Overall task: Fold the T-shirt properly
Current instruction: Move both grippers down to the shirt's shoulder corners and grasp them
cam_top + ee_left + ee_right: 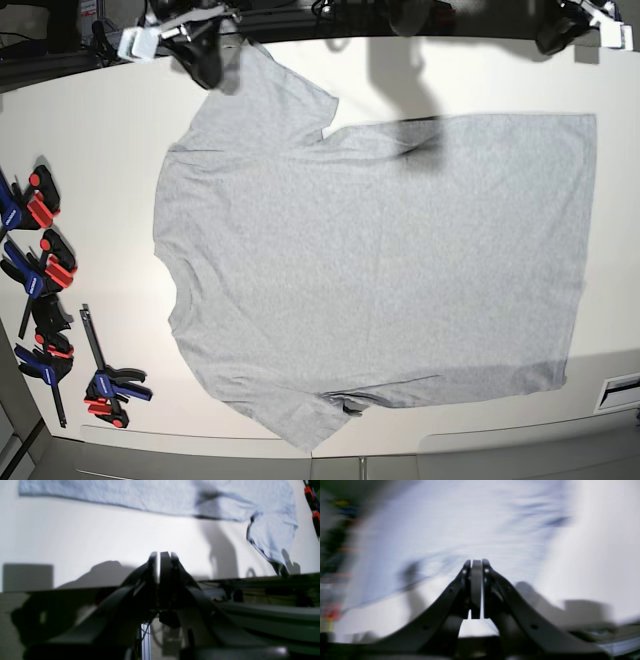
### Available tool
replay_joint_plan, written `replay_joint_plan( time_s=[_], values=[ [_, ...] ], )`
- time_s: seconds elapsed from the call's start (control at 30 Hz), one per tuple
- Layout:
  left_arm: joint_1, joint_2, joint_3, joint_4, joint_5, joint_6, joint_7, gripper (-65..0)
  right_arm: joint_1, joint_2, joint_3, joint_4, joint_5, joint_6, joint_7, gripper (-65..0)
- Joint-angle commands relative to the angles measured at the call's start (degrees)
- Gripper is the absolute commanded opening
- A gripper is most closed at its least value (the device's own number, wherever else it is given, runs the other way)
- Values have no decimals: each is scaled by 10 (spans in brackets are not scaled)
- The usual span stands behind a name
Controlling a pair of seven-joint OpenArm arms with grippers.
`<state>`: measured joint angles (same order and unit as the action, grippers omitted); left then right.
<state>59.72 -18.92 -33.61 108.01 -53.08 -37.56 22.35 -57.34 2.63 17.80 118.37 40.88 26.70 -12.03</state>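
Observation:
The light grey T-shirt (370, 260) lies spread flat on the white table (90, 130), plain side up, with the collar to the left and the hem to the right. My right gripper (476, 563) is shut and empty. It hovers at the table's far edge by the upper sleeve (265, 95), and it shows in the base view (203, 62). The right wrist view is motion-blurred, with the shirt (460, 530) ahead. My left gripper (161, 555) is shut and empty over bare table, short of the shirt's edge (140, 495). It sits at the far right corner in the base view (560, 35).
Several red, blue and black clamps (40, 270) lie along the table's left side; they also show at the right edge of the left wrist view (312, 502). The table's near edge (350, 450) runs just below the lower sleeve (300, 420).

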Motion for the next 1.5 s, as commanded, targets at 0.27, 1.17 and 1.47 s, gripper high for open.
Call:
replay_joint_plan(
  time_s=[0.27, 1.17, 1.47],
  values=[
    [9, -3, -5, 7, -12, -7, -13, -583, 82, -42, 97, -53, 144, -59, -32, -646],
    [9, -1, -5, 7, -16, -7, -12, -518, 129, -80, 86, -169, 120, -87, -90, -356],
    [9, -2, -5, 7, -17, -7, -14, -518, 129, -80, 17, -189, 115, -151, -85, -357]
  ],
)
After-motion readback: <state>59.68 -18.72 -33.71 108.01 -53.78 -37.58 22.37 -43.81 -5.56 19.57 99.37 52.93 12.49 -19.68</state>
